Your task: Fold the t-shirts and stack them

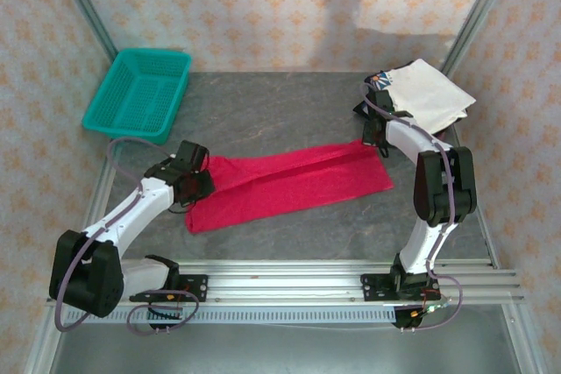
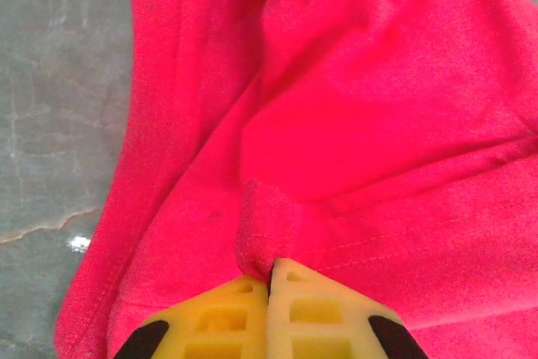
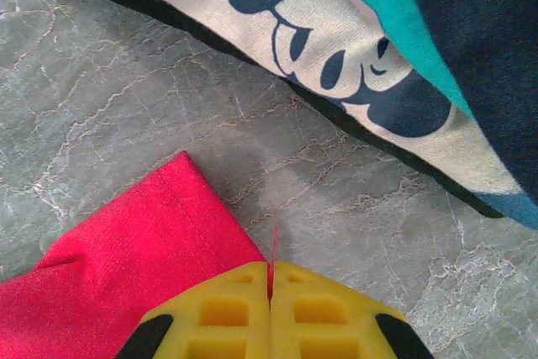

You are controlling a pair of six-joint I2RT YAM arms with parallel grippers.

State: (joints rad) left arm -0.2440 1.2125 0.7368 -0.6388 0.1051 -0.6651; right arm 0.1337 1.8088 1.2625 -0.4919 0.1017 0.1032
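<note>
Both ends of the soft red t-shirt (image 1: pixel 289 183) are clenched: the left tool (image 2: pixel 271 271) grips a bunched fold, the right tool (image 3: pixel 271 271) a corner. It lies long on the gray stony worktop (image 1: pixel 289 111). Farther back lie folded t-shirts (image 1: pixel 429 94) and a teal mesh basket (image 1: pixel 140 94).

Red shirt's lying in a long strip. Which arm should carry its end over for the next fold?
Either could: the left gripper is shut on a pinch of the red shirt. The right gripper is shut on the shirt's edge.

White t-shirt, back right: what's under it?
A navy printed t-shirt's edge sticks out beneath the white t-shirt; anything else below is covered.
</note>
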